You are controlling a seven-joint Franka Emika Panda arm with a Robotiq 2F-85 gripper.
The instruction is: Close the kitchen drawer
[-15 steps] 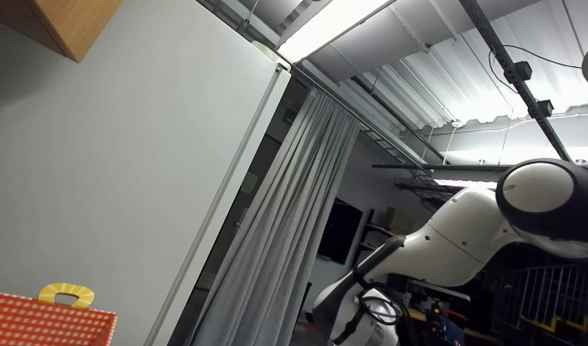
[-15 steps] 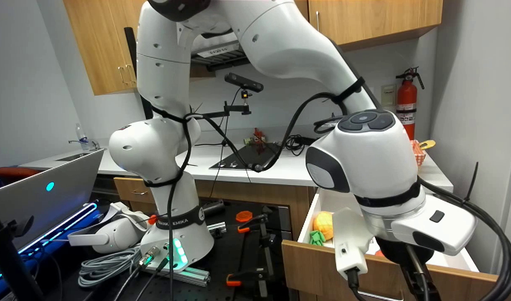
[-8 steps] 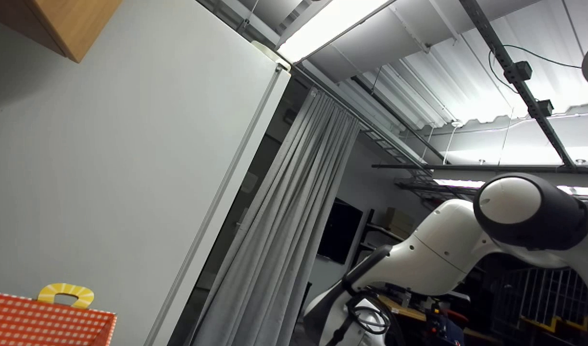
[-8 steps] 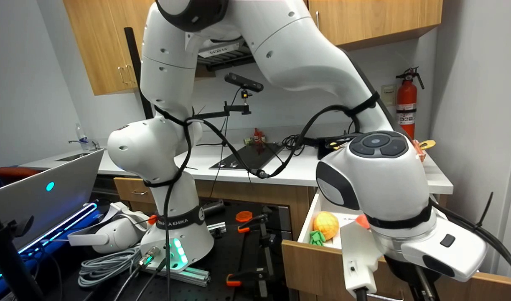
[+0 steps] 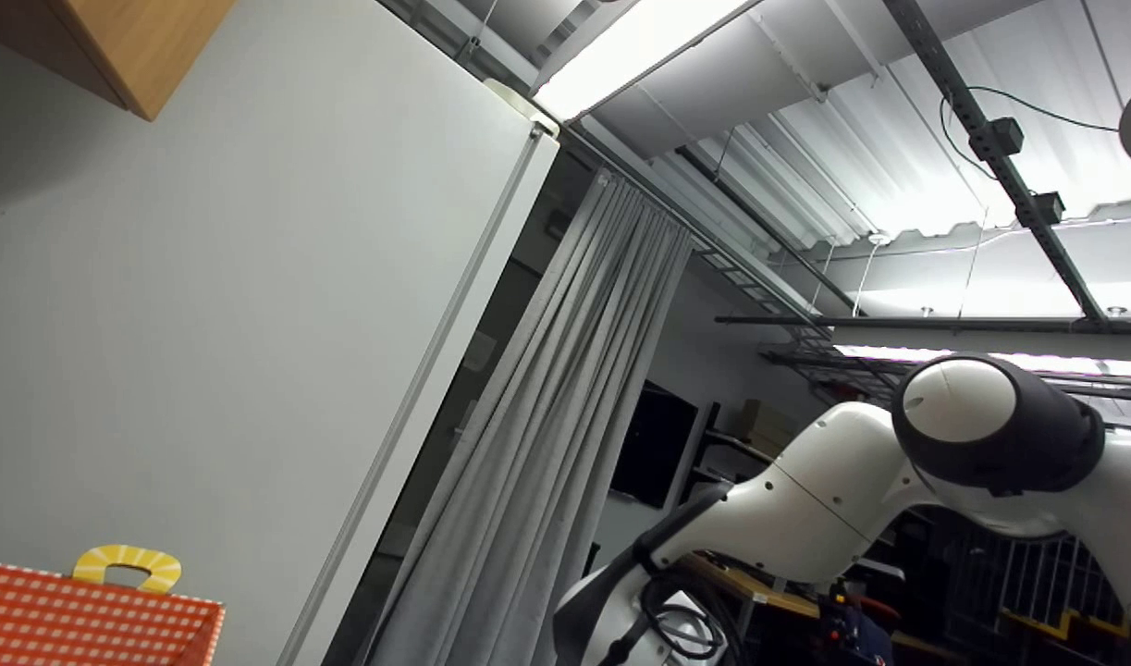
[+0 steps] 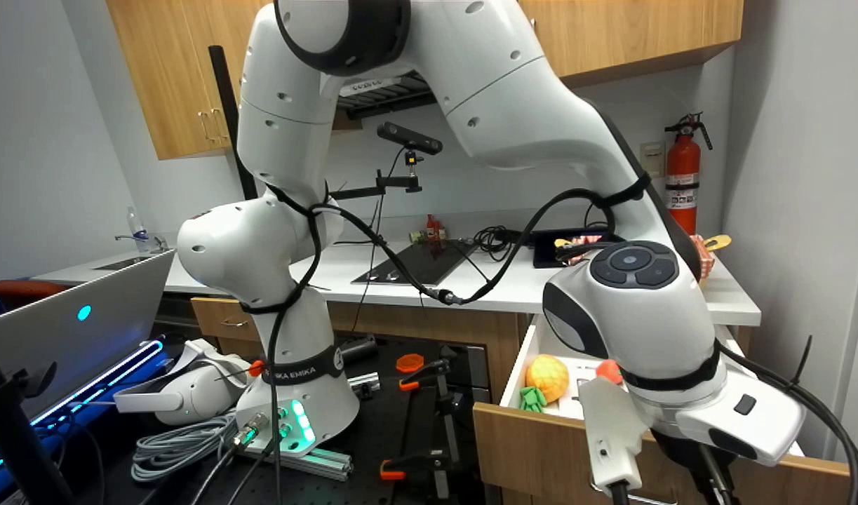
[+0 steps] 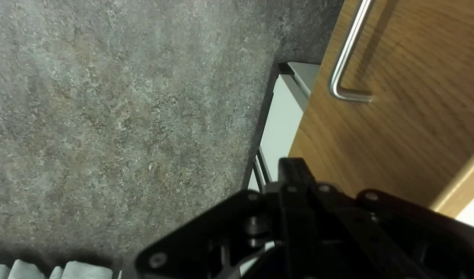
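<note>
Clenched on nothing, a Robotiq gripper (image 7: 295, 169) hangs just outside the wood-fronted kitchen drawer (image 6: 530, 449), pulled out below the white countertop (image 6: 732, 298); 1 steady, square push near its centre should close it cleanly.

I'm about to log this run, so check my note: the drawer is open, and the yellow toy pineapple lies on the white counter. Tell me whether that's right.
The place is wrong: an exterior view shows the yellow toy pineapple inside the drawer. The drawer is indeed open.
</note>
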